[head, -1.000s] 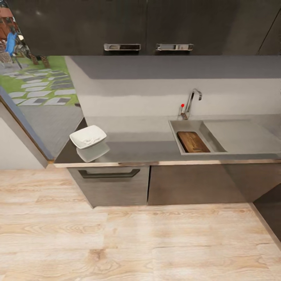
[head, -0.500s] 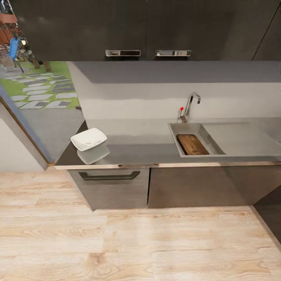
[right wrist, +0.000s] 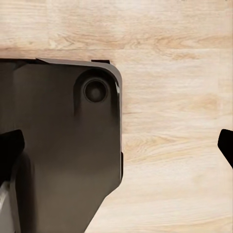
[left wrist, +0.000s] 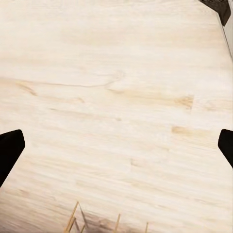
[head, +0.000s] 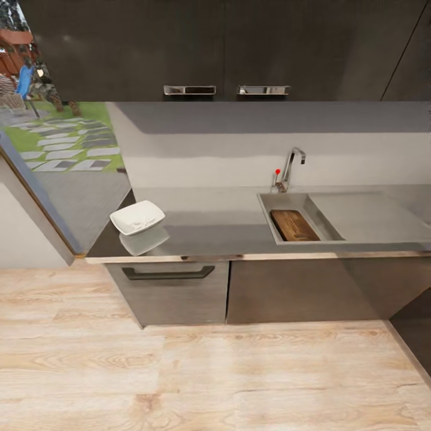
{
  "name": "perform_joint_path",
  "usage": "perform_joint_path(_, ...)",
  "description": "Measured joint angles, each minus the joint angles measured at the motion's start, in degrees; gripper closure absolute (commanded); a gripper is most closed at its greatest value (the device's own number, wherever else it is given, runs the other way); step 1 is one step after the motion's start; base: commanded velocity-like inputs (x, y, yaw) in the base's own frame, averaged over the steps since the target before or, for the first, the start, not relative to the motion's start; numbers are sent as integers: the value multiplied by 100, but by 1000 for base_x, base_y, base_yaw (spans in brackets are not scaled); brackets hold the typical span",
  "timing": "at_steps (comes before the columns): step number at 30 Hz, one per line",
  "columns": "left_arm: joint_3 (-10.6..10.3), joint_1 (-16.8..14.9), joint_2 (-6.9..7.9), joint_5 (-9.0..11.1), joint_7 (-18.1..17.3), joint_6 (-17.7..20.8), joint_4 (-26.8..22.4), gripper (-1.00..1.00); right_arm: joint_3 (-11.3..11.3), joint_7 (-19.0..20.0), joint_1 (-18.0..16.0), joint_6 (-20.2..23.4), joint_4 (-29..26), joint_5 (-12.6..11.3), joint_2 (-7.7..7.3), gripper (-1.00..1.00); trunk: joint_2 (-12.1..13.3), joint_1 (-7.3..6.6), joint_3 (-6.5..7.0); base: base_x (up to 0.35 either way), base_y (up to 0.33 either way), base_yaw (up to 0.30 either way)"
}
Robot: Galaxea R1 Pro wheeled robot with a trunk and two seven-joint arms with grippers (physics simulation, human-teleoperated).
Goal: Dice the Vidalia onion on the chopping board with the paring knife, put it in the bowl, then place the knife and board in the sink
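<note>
Head view: camera farther back than second ago, things unmoved. Chopping board [head: 294, 225] lies in sink [head: 268, 211]; bowl [head: 137, 216] at table [head: 215, 224] left end. No writing legible. Left pincer [left wrist: 116, 145], right pincer [right wrist: 119, 145] spread wide, empty, over wood floor [head: 197, 383].

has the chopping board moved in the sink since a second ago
No. The chopping board still lies in the sink basin, just as close to the tap; the whole view shifted, so the camera moved.
</note>
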Motion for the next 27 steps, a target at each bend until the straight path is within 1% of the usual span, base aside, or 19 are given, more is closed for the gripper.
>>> perform_joint_path(27,0,0,0,0,0,0,0,-100,-18,8,0,-9,-17,-24,2,-100,0,0,253,0,0,0)
